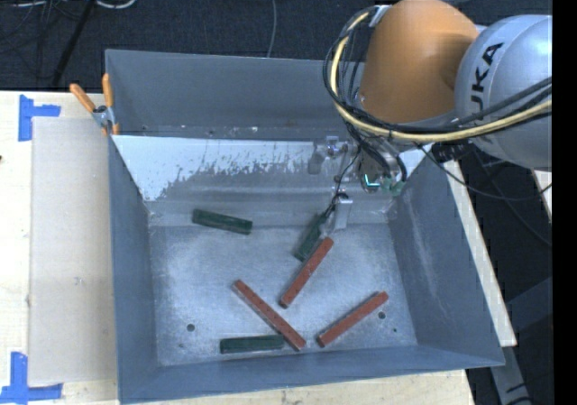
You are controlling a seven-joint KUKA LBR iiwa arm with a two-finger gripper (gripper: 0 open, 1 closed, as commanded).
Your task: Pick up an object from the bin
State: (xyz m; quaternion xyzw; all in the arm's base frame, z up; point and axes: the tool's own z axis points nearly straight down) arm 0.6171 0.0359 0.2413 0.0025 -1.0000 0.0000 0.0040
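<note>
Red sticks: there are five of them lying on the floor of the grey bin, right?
Not five. The camera view shows three lying on the floor of the grey bin: a middle red stick, a front red stick and a right red stick.

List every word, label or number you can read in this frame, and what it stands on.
"UKA": black letters on the arm's grey housing, beside the orange cover; any letter before them is hidden.
No readable marks on the red-brown sticks, the dark green sticks or the bin.
</note>
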